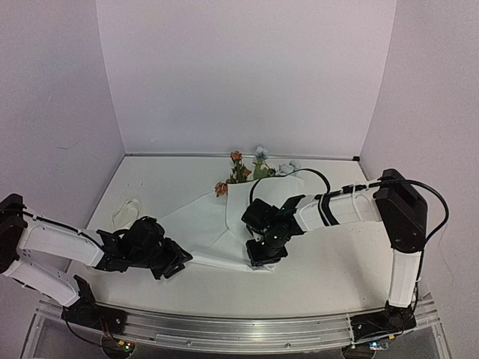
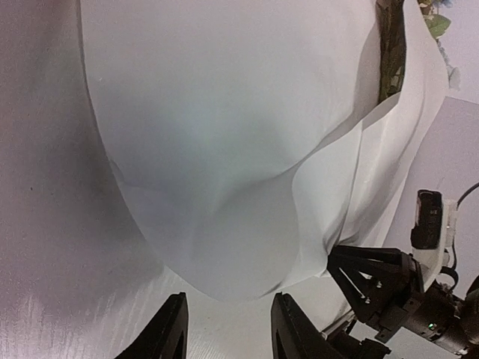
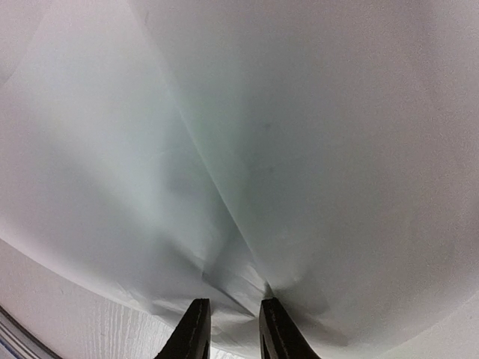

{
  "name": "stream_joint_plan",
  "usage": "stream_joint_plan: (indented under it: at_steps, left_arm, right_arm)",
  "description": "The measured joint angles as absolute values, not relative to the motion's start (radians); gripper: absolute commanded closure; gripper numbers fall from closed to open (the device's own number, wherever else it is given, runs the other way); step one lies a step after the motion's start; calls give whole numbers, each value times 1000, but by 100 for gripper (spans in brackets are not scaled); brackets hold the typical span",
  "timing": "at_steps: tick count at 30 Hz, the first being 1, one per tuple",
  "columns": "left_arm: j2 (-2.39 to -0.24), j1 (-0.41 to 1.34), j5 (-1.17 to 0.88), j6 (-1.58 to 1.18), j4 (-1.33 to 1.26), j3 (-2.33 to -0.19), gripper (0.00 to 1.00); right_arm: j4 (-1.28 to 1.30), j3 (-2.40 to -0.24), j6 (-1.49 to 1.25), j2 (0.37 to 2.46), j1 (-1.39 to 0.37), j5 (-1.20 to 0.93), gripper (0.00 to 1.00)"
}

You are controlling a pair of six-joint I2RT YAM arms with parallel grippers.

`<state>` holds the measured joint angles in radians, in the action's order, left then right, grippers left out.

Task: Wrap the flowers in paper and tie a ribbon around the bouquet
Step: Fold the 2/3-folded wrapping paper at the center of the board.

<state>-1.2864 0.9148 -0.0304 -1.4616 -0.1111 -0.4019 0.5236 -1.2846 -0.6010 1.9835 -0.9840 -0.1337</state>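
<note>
Top external: white paper (image 1: 206,224) lies folded over flowers (image 1: 241,170).

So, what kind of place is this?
Probably a robot test booth: plain lilac walls enclose a white table, and the left arm and right arm stand on a metal rail at its near edge.

White table (image 1: 337,269) with a faint wood grain, seen best close to the near edge. In the middle, spread on it, a large white paper (image 1: 206,224), one side folded over into a loose raised flap. At the far end of the sheet, flowers (image 1: 243,170), with orange and pale blue blooms lying past the edge of the paper. Left of the sheet, near it but not touching, a small bunched ribbon (image 1: 126,213).
</note>
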Motion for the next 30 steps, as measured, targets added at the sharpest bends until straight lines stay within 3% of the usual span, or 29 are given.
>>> stream_joint_plan:
  at_steps: [5,14,17,22,25,30]
  left_arm:
    - [-1333,918,-45,-1513,-144,-402,55]
    - [-1453,918,-7,-1560,-258,-406,71]
    - [-1468,918,11,-1566,-276,-406,82]
    - [-1497,922,40,-1524,-280,-421,99]
    - [-1504,922,50,-1469,-270,-439,100]
    - [-1498,930,57,-1362,-250,-490,100]
  right_arm:
    - [524,-1285,-599,1983,-984,-134,75]
    - [525,-1285,-598,1983,-984,-133,74]
    - [525,-1285,-598,1983,-984,-133,73]
    - [522,-1285,-590,1983,-985,-138,56]
    - [517,-1289,-581,1983,-989,-144,37]
    - [534,-1302,-571,1983,-996,-133,22]
